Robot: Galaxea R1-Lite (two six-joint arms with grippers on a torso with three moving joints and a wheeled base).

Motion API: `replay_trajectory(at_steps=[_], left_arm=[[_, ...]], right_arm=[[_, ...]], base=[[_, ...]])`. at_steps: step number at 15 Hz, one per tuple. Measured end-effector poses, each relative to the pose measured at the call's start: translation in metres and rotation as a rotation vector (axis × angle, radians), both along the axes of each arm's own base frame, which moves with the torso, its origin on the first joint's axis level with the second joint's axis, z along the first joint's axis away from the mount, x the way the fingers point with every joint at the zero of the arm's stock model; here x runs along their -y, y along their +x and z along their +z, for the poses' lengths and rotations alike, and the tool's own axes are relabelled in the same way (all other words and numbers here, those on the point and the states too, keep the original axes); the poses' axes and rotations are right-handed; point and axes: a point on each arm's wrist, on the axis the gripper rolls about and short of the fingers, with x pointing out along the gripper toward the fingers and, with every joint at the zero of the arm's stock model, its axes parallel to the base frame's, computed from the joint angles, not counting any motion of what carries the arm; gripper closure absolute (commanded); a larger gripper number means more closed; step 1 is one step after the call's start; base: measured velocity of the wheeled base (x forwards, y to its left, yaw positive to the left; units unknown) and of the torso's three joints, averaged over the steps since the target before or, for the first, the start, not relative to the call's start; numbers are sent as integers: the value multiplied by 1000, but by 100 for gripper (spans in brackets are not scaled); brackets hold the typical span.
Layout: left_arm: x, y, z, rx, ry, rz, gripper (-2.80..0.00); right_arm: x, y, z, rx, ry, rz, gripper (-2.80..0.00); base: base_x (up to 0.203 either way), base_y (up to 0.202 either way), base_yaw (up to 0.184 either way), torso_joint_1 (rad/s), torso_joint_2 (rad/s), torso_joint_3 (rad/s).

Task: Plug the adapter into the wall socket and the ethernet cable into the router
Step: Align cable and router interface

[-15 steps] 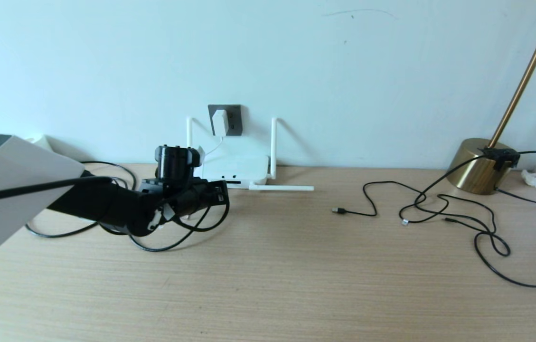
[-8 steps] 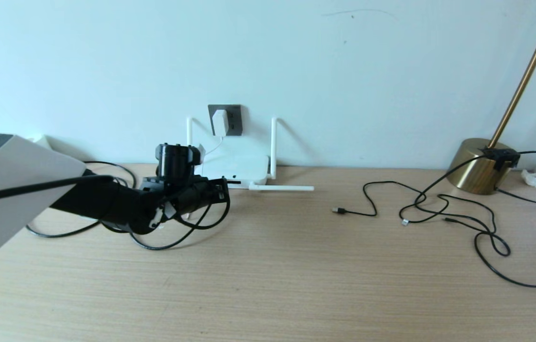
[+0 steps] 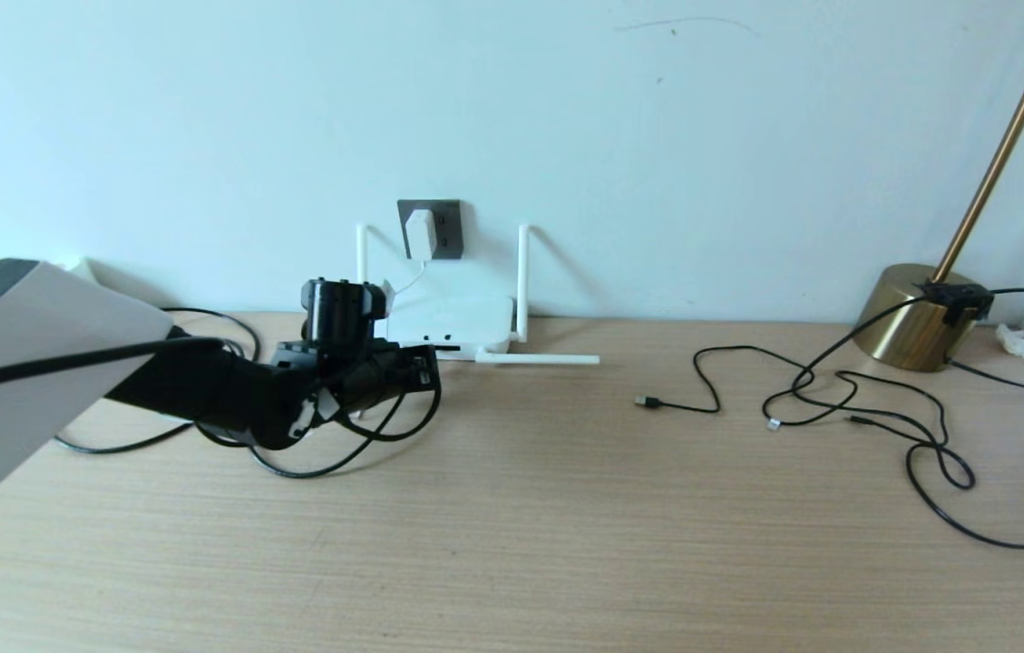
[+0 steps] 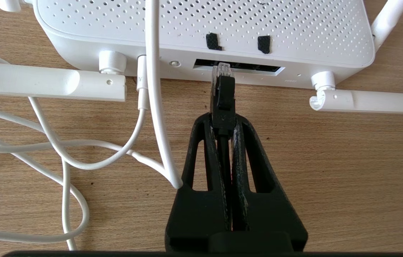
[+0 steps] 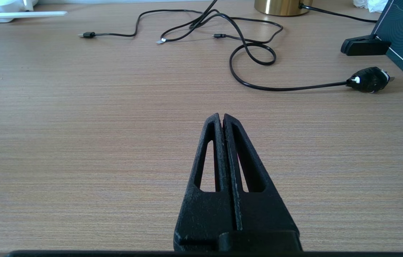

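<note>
The white adapter point(image 3: 420, 231) sits plugged in the dark grey wall socket point(image 3: 445, 229), its thin white cord running down to the white router point(image 3: 453, 326) on the desk. My left gripper point(image 3: 425, 366) point(image 4: 223, 119) is shut on the ethernet cable point(image 4: 223, 96) just behind its black plug. The plug's clear tip point(image 4: 222, 69) is level with the router's point(image 4: 201, 32) dark port slot, at its mouth. The cable's slack loops point(image 3: 330, 453) under the left arm. My right gripper point(image 5: 221, 116) hovers shut and empty over bare desk; it is out of the head view.
Thin black USB cables point(image 3: 838, 399) sprawl over the desk's right half. A brass lamp base point(image 3: 915, 317) stands at the back right. Two router antennas lie flat on the desk, others stand upright. White cord loops point(image 4: 62, 157) lie beside the left gripper.
The left gripper with the ethernet plug has crept slightly toward the router. Nothing else has moved.
</note>
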Motion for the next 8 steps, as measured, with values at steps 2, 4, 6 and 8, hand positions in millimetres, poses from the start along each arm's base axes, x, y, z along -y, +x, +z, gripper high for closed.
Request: replay_trajectory(at_steps=[2,4,6,8], left_arm=[[0,1,-2,-4,2,1,0],[1,2,-4,-6,3,2,0],[1,4,-4,-4,2,3,0],[1,4,-4,-2,2,3,0]], right_arm=[[0,0,0,0,0,0,0],[0,0,0,0,-1,0,0],[0,0,0,0,0,0,0],[0,0,0,0,0,0,0]], base=[[0,0,0,0,0,0],[0,0,0,0,0,0],[0,0,0,0,0,0],[0,0,0,0,0,0]])
